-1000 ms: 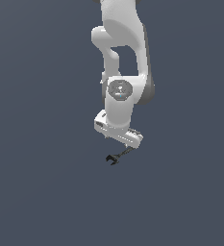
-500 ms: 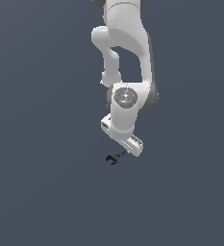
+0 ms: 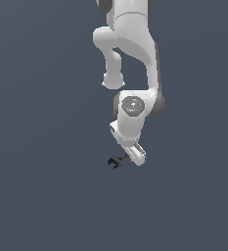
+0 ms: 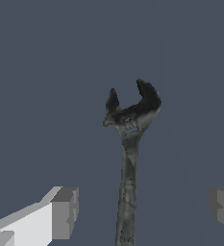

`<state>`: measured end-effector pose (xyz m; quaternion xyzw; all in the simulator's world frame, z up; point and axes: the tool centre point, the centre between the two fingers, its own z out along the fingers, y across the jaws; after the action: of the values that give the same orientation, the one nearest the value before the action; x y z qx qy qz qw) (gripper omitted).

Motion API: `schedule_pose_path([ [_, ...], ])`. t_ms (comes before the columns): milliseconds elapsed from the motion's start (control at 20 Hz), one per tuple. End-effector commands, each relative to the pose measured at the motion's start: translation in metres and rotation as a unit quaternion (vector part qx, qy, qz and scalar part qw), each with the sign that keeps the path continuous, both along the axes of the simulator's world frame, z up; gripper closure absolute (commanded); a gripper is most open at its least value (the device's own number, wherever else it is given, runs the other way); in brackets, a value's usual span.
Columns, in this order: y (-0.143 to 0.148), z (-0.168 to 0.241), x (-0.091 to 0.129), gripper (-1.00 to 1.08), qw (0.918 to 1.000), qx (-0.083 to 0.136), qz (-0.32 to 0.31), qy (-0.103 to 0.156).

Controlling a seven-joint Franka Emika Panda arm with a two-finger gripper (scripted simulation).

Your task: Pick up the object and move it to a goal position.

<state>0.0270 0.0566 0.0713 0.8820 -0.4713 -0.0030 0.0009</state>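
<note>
Grey-black and thin, the tool [image 4: 130, 158] is lying flat on the plain dark floor [image 3: 47, 196]. It is looking like a little wrench, with a forked end [image 4: 132, 106] and a long straight handle. In the exterior view it [image 3: 116, 161] is sitting just beside the tip of the arm [image 3: 132, 117], with its fork poking out toward the exterior view's left.

It is looking hard and stiff, like metal, so it is probably not going to bend or break. It is also very thin next to the gripper [image 4: 142, 211], so it is likely light. Being so thin and lying so flat, it may be tricky to pinch, and it could slip or spin if it is squeezed at one end only. The best place to take hold is looking like the middle of the handle, where the sides are straight. The fork is bumpy and wider, so it is a worse spot.

The gripper is spread wide and holding nothing. In the wrist view one finger [image 4: 64, 212] is showing on each side of the handle, both well apart from it.

Nothing else is lying around the tool. Nothing is standing in the way. No goal mark is showing in either view.
</note>
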Motion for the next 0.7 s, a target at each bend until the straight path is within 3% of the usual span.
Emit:
schedule_pose_path([
  [0,0.0031,-0.0041,0.0011,-0.92,0.9997,0.0,-0.025,-0.001],
  [650,0.0104,-0.0137,0.003,-0.92,0.9968,-0.001,-0.079,-0.003],
])
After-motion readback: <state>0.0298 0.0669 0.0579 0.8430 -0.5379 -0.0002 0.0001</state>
